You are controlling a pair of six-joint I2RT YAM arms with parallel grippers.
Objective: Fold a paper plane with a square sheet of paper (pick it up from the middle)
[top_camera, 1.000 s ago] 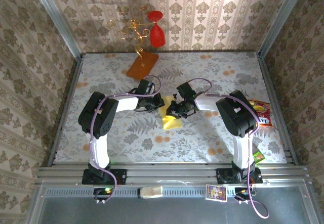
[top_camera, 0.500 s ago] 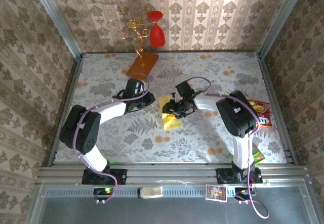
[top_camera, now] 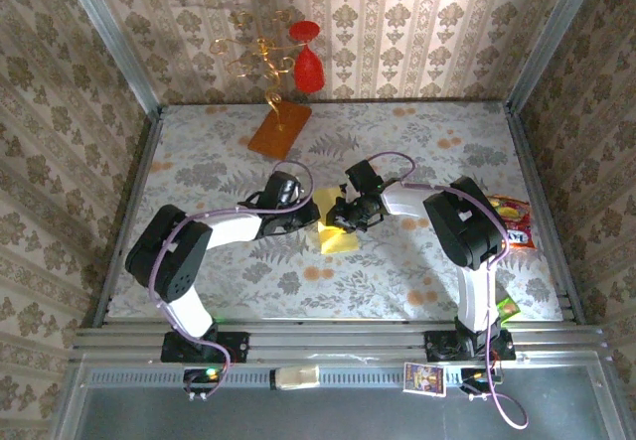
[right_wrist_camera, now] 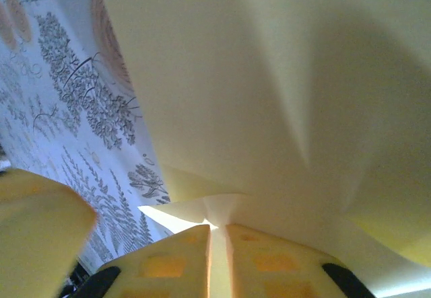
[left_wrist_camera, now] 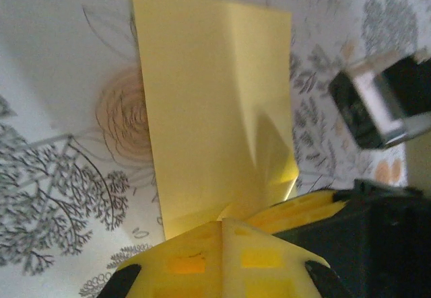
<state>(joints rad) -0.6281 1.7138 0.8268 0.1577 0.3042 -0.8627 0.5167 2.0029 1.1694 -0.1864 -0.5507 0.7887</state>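
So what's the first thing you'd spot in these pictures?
Probably the pale-yellow square sheet of paper in the middle of the flowery table, with the left gripper and the right gripper pinching it from opposite sides. After that, the shiny red and gold ornament by the back wall, rising from an orange-brown slab.

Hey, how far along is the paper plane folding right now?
Done: the sheet of paper is folded into a creased rectangle. In hand: the right claw pinches a raised edge, while the shut left claw meets its near edge. Left: no pointed nose or wings yet.
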